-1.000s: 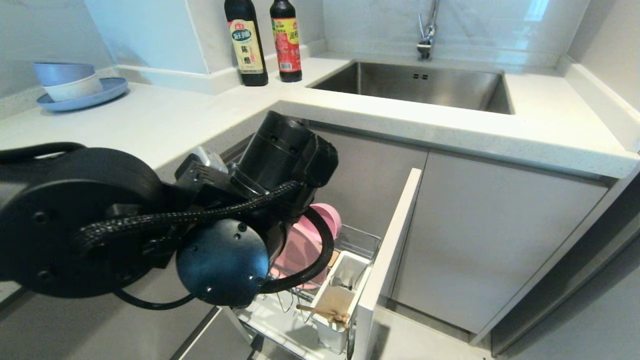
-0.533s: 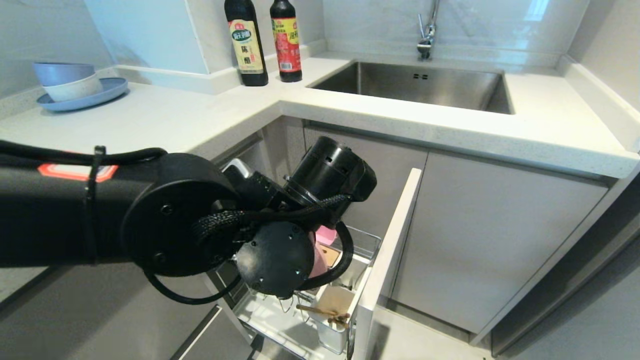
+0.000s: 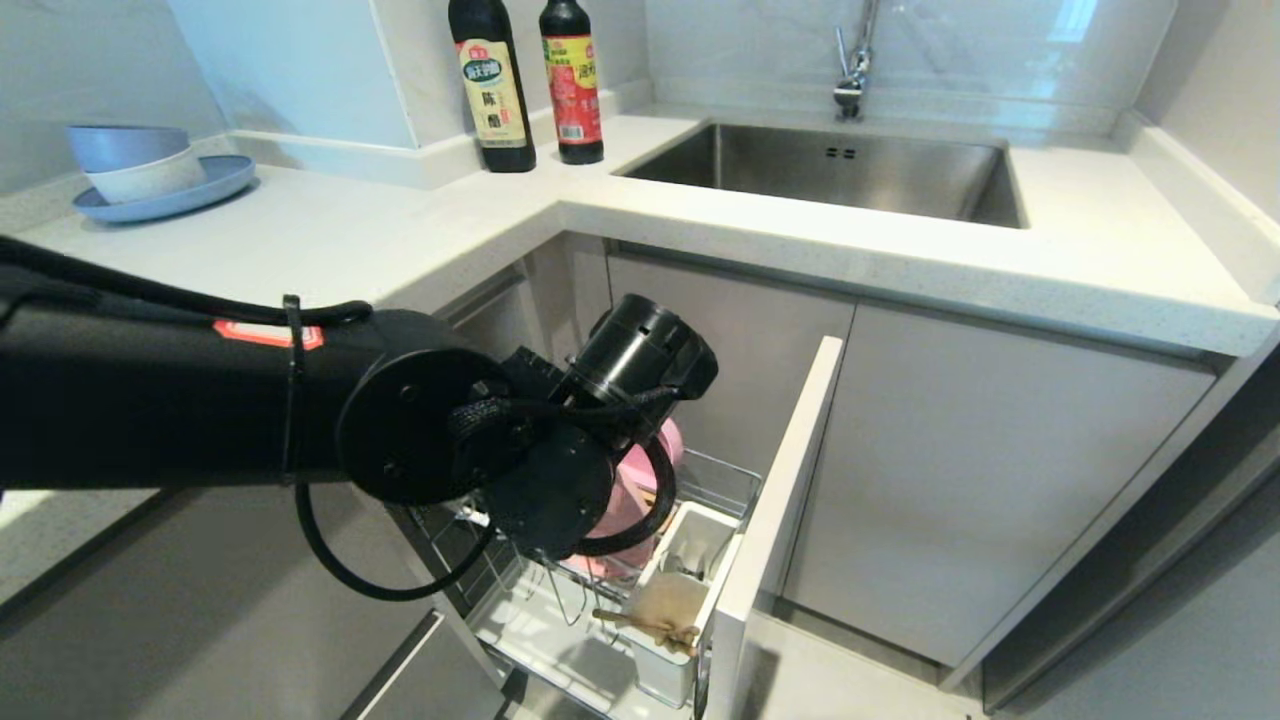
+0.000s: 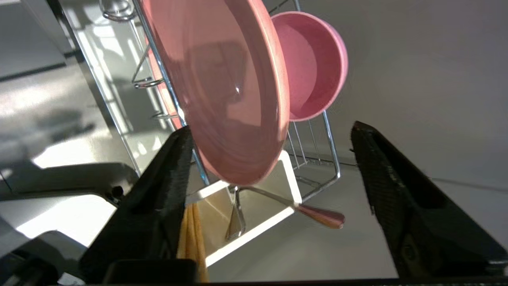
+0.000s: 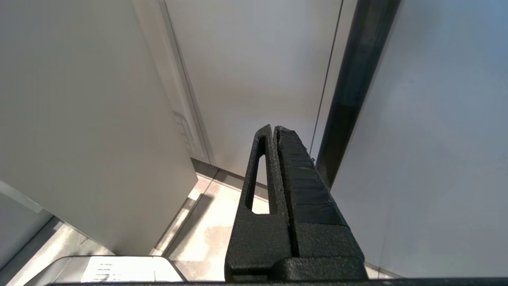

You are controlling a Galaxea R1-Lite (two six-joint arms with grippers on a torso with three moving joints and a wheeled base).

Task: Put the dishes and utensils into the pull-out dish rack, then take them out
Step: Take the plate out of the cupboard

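Pink plate [image 4: 230, 91] stands on edge in the pull-out dish rack [image 3: 720, 480], its rim between the spread, empty fingers of the left gripper [image 4: 270, 159], toward eleven o'clock. Pink bowl [image 4: 313, 63] sits just behind. Right gripper [image 5: 278, 135] is parked, pinched closed.

You see a glossy pink plate [image 4: 234, 91] and matching pink bowl [image 4: 313, 67] in the chrome wire rack [image 4: 317, 159], a white utensil cup [image 3: 690, 560] holding light wooden chopsticks [image 3: 650, 625], and blue-and-white bowls [image 3: 135, 160] on a blue plate [image 3: 215, 185].
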